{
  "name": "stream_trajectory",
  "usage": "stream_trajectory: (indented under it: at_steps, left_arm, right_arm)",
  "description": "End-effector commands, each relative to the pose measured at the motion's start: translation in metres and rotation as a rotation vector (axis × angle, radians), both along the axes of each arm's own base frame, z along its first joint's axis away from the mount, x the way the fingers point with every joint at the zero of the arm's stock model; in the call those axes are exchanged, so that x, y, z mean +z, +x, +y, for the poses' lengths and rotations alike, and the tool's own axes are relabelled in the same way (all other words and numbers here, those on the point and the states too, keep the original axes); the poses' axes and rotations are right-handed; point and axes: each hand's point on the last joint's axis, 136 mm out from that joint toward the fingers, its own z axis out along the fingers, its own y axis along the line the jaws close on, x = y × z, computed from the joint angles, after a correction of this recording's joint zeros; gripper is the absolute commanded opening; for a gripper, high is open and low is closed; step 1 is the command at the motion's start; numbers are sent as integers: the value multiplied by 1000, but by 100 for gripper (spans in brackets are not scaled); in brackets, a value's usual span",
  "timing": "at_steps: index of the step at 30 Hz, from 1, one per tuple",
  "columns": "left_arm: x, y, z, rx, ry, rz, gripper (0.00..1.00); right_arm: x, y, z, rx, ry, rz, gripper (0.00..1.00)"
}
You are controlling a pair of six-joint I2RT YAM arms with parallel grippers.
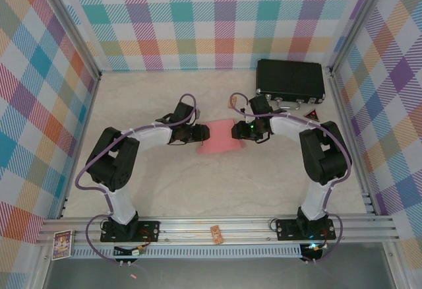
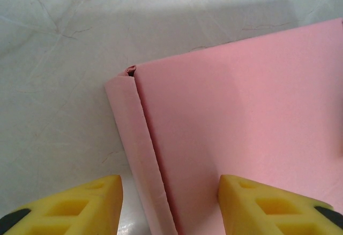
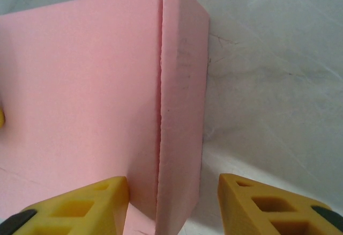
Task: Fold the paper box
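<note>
top external: pale tabletop under paper box, plaid walls around.

The top external camera is looking down from above and behind the arms, far enough from the paper box to be taking in the whole table around it. The left wrist camera is peering past the left gripper at the box's left edge from very near, the right wrist camera past the right gripper at its right edge; all three are sharing the box.
</note>
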Motion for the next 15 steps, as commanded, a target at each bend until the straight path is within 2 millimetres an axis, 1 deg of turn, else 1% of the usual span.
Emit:
stream_trajectory:
  at_steps: [1,7,9,13,15]
  left_arm:
    - [-23,-16,10,19,63,62,50]
    - [-10,-15,7,9,35,26,52]
    - [-3,-17,5,5,8,2,56]
    - [13,-19,8,13,-40,-76,68]
    - [19,-21,10,18,-51,-106,70]
  right_arm:
    - [-19,-8,1,-11,-25,40,48]
    - [-17,-11,0,-4,-19,36,49]
    - [-14,-12,-2,-10,-20,18,51]
    - [-2,-16,1,19,21,-32,52]
    - [2,-17,1,21,31,-47,53]
